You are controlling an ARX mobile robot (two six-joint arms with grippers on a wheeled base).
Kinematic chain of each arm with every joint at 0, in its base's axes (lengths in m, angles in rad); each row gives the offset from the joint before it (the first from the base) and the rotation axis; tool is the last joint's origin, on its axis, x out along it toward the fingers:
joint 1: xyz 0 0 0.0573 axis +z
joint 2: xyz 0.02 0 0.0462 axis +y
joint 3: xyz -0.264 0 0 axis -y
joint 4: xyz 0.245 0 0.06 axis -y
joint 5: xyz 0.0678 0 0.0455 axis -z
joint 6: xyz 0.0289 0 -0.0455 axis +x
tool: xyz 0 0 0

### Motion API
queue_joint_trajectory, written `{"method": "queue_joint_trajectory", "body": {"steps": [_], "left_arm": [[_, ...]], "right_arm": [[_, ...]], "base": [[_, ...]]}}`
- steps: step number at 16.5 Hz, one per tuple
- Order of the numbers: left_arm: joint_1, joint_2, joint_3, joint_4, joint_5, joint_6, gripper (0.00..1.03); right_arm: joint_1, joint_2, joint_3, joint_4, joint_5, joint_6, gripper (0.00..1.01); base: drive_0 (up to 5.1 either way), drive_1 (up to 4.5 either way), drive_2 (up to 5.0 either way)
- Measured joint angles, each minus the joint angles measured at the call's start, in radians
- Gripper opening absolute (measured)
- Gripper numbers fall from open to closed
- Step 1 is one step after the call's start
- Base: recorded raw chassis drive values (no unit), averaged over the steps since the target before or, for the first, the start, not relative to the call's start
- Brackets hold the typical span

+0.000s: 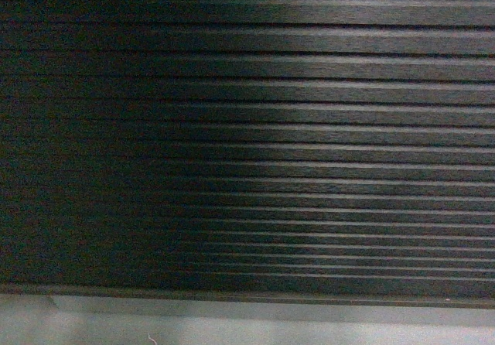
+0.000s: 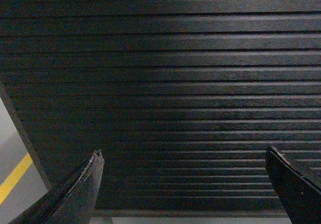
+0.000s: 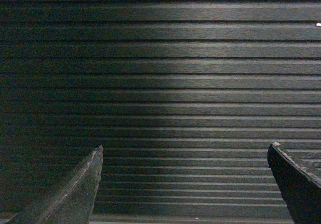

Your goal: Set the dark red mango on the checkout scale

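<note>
The black ribbed front of the checkout (image 1: 247, 144) fills the head view, close up. Its counter top does not show. The dark red mango and the scale are out of view. In the left wrist view my left gripper (image 2: 184, 151) is open, its two dark fingers far apart with only the checkout's slats (image 2: 165, 83) behind them. In the right wrist view my right gripper (image 3: 185, 147) is open too, facing the same slatted front (image 3: 160, 73), nothing between its fingers. Neither gripper appears in the head view.
A strip of grey floor (image 1: 247, 326) runs along the foot of the counter. In the left wrist view the counter's left edge (image 2: 20, 133) shows, with grey floor and a yellow floor line (image 2: 14, 178) beyond it.
</note>
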Motion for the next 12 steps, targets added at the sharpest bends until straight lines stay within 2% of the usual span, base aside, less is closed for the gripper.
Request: {"method": "queue_joint_trajectory", "body": {"steps": [12], "left_arm": [[0.0,0.0,0.0,0.0,-0.001,0.0,0.98]], "right_arm": [[0.0,0.0,0.0,0.0,-0.002,-0.002,0.98]], "base": [[0.0,0.0,0.0]]}}
